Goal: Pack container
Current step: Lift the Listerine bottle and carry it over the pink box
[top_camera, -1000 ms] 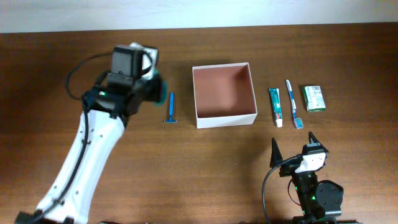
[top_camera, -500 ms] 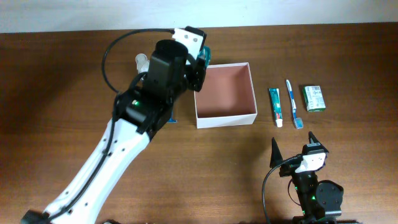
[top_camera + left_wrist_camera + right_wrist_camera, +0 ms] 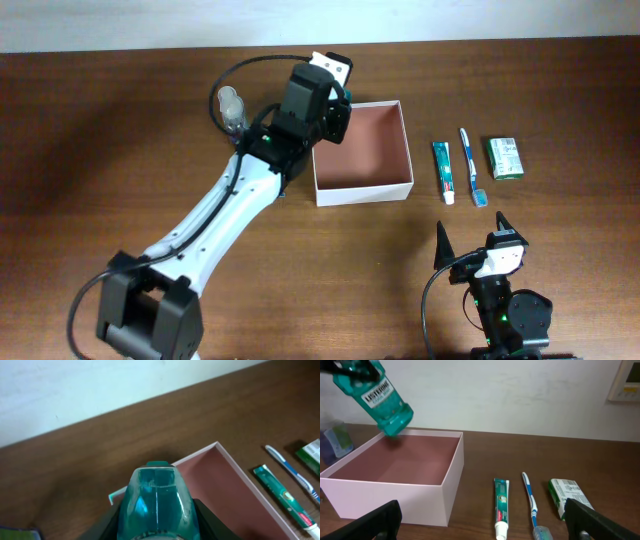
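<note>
Near: right claw parked at desk edge, jaws wide, empty, well apart from container.
Mid-desk: container open-topped.
Far: left claw clamped on mouthwash bottle, above container's far-left corner. Bottle tilted, base toward cavity.
Judgement: release point lies down, slightly inward.

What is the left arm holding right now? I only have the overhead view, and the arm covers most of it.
Observer: The right wrist view shows a teal mouthwash bottle with a white barcode label. The left gripper is shut on it.
Operator: Is it down inside the container?
Observer: No. From the right wrist view it hangs tilted in the air, its lower end above the far left corner of the container, not resting on the floor inside.
</note>
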{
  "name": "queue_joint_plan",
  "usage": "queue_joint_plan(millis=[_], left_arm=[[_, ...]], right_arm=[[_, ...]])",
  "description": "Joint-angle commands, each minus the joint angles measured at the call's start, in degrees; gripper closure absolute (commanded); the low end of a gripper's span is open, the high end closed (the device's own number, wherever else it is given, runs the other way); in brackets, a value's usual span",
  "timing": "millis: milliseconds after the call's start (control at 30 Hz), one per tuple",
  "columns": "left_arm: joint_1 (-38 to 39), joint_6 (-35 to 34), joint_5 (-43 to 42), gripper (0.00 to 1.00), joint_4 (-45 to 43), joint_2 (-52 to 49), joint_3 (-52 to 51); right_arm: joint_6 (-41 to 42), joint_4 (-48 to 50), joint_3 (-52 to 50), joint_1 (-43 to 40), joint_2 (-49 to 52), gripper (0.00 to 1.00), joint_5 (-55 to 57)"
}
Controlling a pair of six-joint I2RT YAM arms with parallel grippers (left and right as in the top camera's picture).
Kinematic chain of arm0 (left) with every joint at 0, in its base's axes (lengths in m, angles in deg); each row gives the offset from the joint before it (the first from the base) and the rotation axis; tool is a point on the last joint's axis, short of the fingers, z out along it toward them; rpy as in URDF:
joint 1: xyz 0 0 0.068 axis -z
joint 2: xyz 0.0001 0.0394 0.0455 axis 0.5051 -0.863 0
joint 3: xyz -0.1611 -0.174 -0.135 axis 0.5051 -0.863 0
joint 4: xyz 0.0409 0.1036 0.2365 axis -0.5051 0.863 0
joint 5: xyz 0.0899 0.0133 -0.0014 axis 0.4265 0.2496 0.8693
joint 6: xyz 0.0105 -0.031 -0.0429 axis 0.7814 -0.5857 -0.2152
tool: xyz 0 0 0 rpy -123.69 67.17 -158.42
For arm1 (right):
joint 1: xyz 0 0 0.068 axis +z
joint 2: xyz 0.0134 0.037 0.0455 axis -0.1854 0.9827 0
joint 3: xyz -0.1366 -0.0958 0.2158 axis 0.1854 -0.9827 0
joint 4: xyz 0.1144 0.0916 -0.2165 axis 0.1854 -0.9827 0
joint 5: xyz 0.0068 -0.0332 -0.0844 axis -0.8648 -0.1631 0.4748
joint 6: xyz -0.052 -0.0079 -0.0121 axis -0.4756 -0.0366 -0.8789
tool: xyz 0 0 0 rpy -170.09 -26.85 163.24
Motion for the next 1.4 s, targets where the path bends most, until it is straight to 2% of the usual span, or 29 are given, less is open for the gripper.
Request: queue_joint_plan(millis=[0, 500, 667, 867, 1000, 1367], left_arm=[[0.24, -0.74, -0.83, 0.72, -1.22, -0.7, 1.42], [0.24, -0.83, -0.13, 0.71, -0.07, -4.7, 1.42], [0.24, -3.43, 3.15, 0.71, 0.96, -5.77, 1.42], [0.24, -3.56, 3.37, 0.71, 1.01, -5.95, 1.42], [0.22, -7.02, 5.75, 0.71, 2.36, -5.95, 1.42], [0.24, -7.21, 5.86, 0.71, 3.48, -6.16, 1.2]], right_arm=[[0.31, -0.2, -0.39, -0.09, -0.68, 0.01, 0.7], [0.31, -0.2, -0.39, -0.09, -0.68, 0.01, 0.7], [0.31, -0.2, -0.39, -0.09, -0.68, 0.01, 0.7], [0.31, -0.2, -0.39, -0.09, -0.7, 0.01, 0.7], [0.31, -0.2, -0.39, -0.09, -0.7, 0.02, 0.7], [0.31, -0.2, -0.39, -0.09, -0.68, 0.01, 0.7]])
